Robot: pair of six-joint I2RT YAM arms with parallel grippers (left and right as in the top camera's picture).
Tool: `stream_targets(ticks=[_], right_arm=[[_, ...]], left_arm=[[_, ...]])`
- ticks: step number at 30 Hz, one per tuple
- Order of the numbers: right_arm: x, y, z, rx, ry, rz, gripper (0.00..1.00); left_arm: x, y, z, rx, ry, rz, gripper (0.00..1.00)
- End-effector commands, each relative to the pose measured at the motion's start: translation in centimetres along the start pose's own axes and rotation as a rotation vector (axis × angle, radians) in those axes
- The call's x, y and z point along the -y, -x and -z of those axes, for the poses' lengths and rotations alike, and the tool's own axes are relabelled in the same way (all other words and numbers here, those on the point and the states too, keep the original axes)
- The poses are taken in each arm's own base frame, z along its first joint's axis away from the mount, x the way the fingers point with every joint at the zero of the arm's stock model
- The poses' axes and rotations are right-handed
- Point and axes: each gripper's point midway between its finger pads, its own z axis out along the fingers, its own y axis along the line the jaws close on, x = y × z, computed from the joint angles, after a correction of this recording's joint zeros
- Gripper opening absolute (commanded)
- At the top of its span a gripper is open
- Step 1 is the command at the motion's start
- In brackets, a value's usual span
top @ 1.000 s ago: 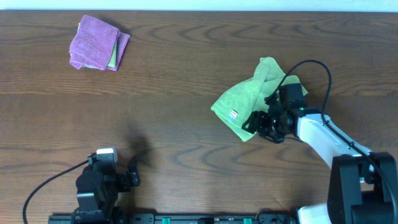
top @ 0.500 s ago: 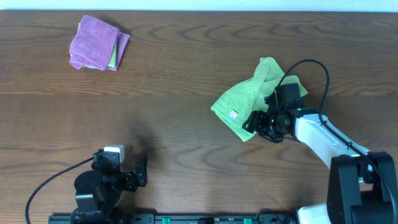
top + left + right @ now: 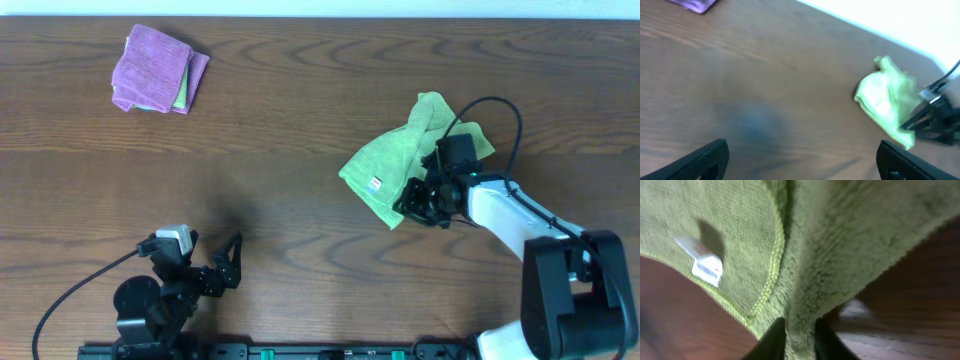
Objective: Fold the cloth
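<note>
From above, the cloth (image 3: 395, 160) lies crumpled on the bench (image 3: 300, 120) toward the right edge, about midway between the far and near edges. My right fingers (image 3: 412, 202) are at its near right hem. My left fingers (image 3: 230, 270) hang close to the near edge, left of centre, well apart from the cloth. A purple cloth (image 3: 150, 68) lies in the far left corner. From my left wrist, the left fingers (image 3: 802, 150) are spread wide with only bare bench between them, and the cloth (image 3: 885, 100) shows blurred ahead to the right. From my right wrist, the right fingers (image 3: 799, 341) are drawn narrow and pinch a thick fold of the cloth (image 3: 850, 235). Its white tag (image 3: 706, 267) sits on the hem off to the left.
</note>
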Motion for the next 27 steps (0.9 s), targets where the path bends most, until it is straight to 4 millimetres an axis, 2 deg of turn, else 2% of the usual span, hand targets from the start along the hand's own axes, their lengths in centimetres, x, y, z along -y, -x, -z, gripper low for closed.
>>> stream_targets(ticks=[1,5,9,14,17,21,24,27], right_arm=[[0.8,-0.9,-0.8,-0.029,-0.031,-0.012,0.01],[1.1,-0.8,-0.7,-0.025,-0.046,-0.017,0.01],[1.3,-1.0,-0.7,-0.032,-0.054,-0.020,0.01],[1.3,-1.1,-0.7,-0.036,-0.056,-0.022,0.01],[1.4,-1.4,-0.6,-0.044,-0.061,-0.021,0.01],[3.0,-1.9,-0.2,-0.052,-0.145,-0.022,0.01],[3.5,-1.8,0.3,-0.032,-0.182,-0.019,0.01],[4.8,-0.9,1.9,0.036,-0.264,-0.021,0.01]], left_arm=[[1.6,0.0,0.1,-0.038,-0.076,0.137,0.95],[2.9,0.3,0.2,-0.107,-0.114,0.189,0.95],[3.4,1.7,-0.1,-0.168,-0.094,0.215,0.95],[5.4,4.4,-1.8,-0.300,-0.128,0.173,0.95],[7.2,5.4,-3.8,-0.412,-0.176,0.134,0.95],[9.2,4.9,-6.9,-0.547,-0.237,0.114,0.95],[9.4,3.5,-8.6,-0.625,-0.241,0.150,0.95],[8.7,1.6,-9.8,-0.712,-0.178,0.303,0.95]])
